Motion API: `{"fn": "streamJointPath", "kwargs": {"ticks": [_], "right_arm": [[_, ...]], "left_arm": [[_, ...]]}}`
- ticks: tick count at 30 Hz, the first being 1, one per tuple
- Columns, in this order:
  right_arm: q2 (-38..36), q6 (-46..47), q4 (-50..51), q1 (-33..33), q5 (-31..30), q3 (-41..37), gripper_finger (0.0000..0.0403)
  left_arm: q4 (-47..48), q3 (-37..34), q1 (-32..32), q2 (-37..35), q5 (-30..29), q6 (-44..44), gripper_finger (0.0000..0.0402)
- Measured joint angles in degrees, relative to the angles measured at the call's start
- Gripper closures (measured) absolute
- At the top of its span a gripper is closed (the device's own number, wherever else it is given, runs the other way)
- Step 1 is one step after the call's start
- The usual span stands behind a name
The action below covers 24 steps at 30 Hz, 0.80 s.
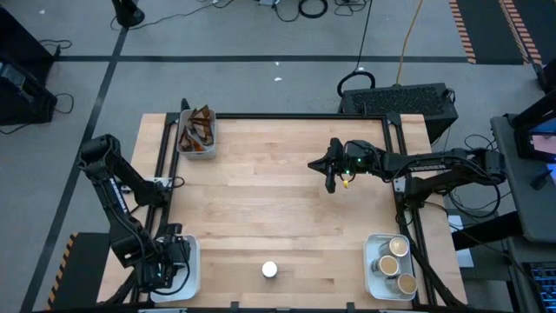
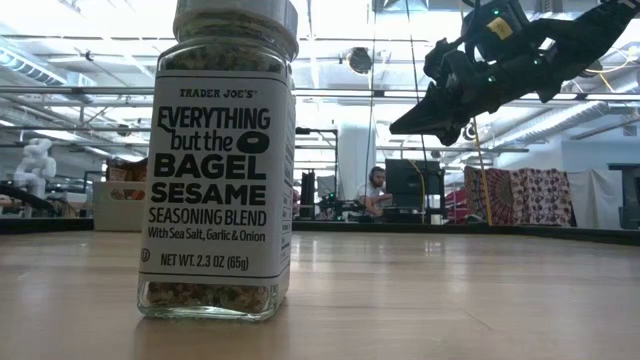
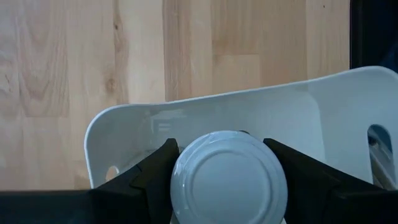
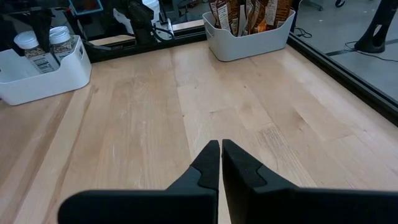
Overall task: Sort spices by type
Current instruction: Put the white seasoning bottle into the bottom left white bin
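My left gripper [image 3: 227,163] hangs over the white tray [image 3: 124,124] at the table's near left corner, shut on a white-lidded spice jar [image 3: 229,180]. In the right wrist view, two white-lidded jars [image 4: 59,38] show in that tray. Another white-lidded jar [image 1: 270,270], labelled sesame seasoning blend [image 2: 220,160], stands upright on the table near the front edge. My right gripper [image 1: 334,174] hovers shut above the table's middle right [image 2: 435,118], holding nothing. My left gripper has the jar just below its white lid [image 3: 186,174], between the two fingers [image 3: 158,171], one on each side. The fingers come from above, pointing steeply down. The jar is upright inside the tray; whether its bottom rests on the tray's floor is hidden.
A white tray [image 1: 211,139] of dark brown sachets stands at the far left. A white tray [image 1: 372,261] with tan-lidded jars sits at the near right corner. Bare wood lies between them. A black frame runs along the table's edges.
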State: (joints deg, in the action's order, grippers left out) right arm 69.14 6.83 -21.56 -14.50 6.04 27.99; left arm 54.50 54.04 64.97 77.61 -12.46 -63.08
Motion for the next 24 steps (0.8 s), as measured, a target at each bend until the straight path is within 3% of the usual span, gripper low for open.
{"fn": "streamJointPath", "kwargs": {"ticks": [16, 24], "right_arm": [[0.0, 0.0, 0.0, 0.0, 0.0, 0.0, 0.0403], [0.0, 0.0, 0.0, 0.0, 0.0, 0.0, 0.0403]], "left_arm": [[0.0, 0.0, 0.0, 0.0, -0.1, 0.3, 0.0175], [0.4, 0.0, 0.0, 0.0, 0.0, -4.0, 0.0175]]}}
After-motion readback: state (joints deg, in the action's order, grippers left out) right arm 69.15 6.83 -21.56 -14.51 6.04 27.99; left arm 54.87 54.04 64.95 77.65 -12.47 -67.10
